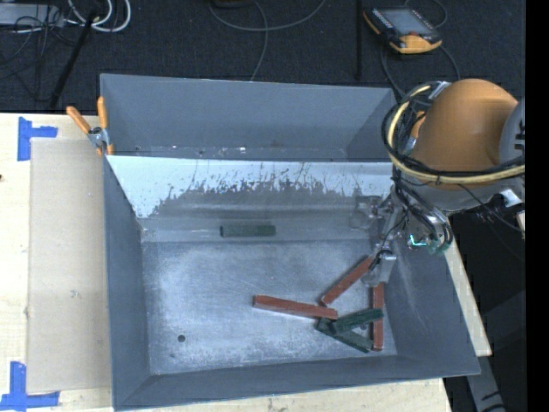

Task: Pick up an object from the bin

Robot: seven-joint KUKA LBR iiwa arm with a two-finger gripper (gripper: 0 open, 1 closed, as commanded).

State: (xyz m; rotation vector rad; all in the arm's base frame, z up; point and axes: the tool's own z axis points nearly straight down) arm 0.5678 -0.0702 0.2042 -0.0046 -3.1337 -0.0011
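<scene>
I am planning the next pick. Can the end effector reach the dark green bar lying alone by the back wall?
Probably yes: the dark green bar lies alone, nothing between it and the end effector, though the back wall is near.

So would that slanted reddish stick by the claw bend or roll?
The slanted reddish stick looks straight and flat-sided: probably stiff, unlikely to roll. Thin, so likely light. Its lower end seems to touch the flat-lying reddish stick, which may shift.
</scene>
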